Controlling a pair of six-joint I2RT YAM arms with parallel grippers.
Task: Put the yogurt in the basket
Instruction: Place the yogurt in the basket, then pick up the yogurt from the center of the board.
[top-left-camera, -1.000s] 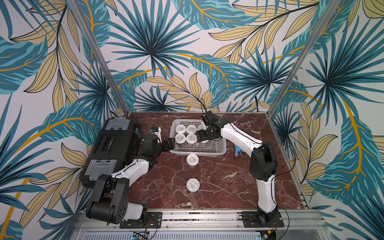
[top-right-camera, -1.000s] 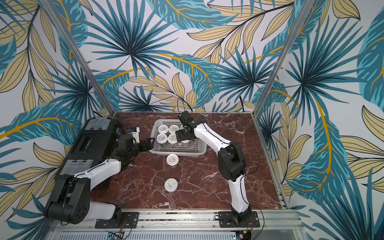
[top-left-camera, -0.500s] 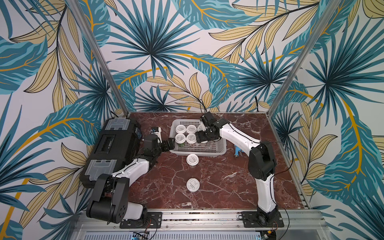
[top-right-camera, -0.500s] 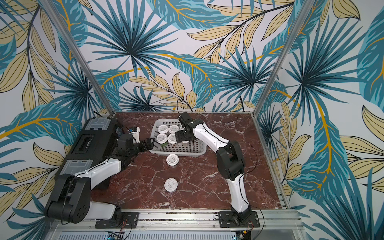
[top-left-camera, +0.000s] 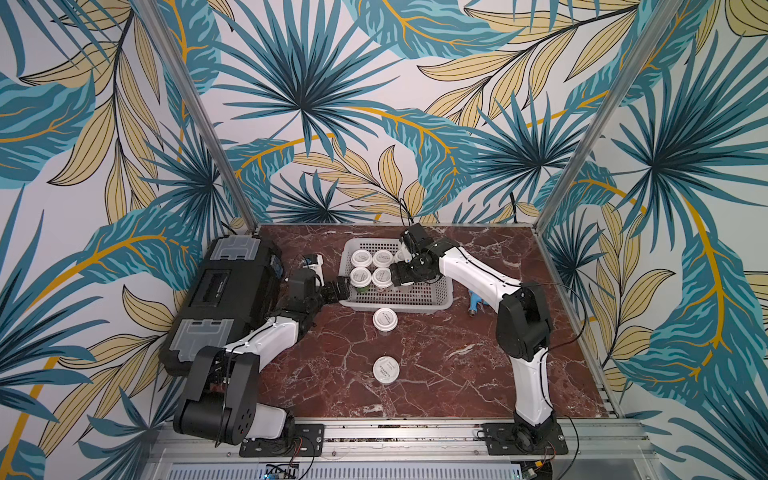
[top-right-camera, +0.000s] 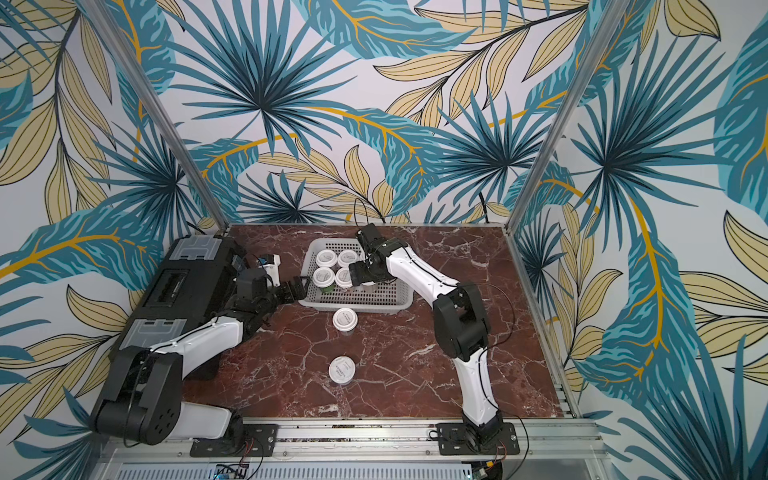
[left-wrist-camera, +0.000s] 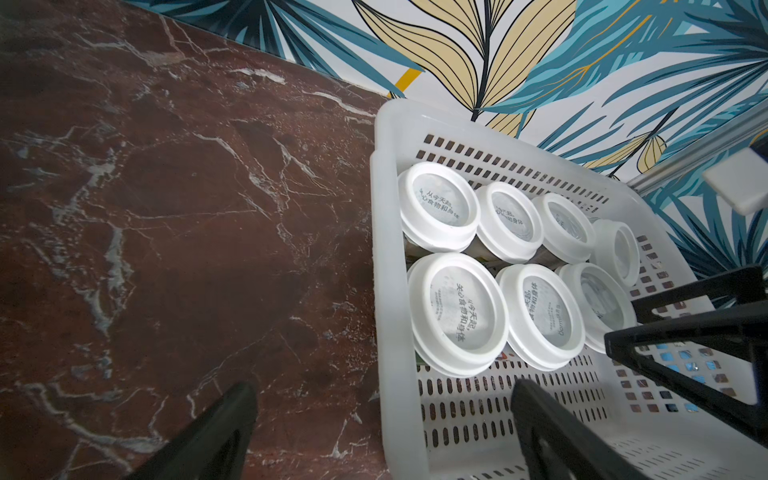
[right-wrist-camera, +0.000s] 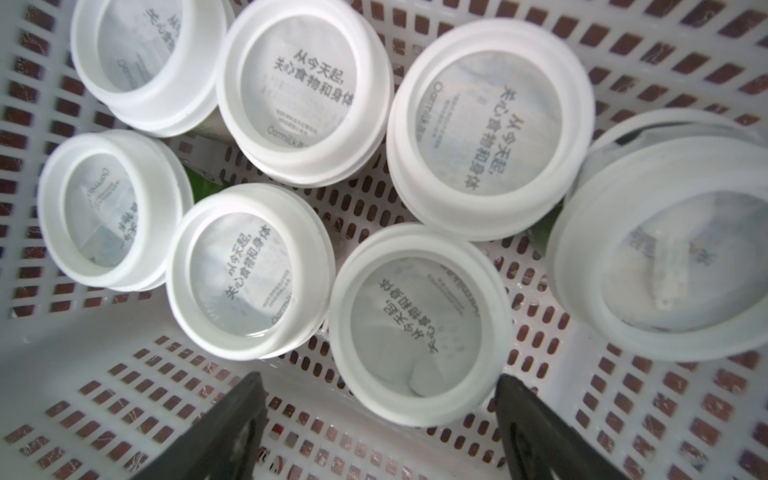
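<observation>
A red marble table carries a black toolbox on the left arm's side and, toward the back, the white basket. The right gripper hangs low inside the basket, jaws spread wide and holding nothing. The left gripper, fully spread and empty, straddles the basket's end wall. Seven yogurt jars stand packed in the basket, lids up; the nearest jar sits just past the right gripper's fingertips, between them. Two more remain on the table: one jar just outside the basket's front wall, a second jar nearer the robot.
</observation>
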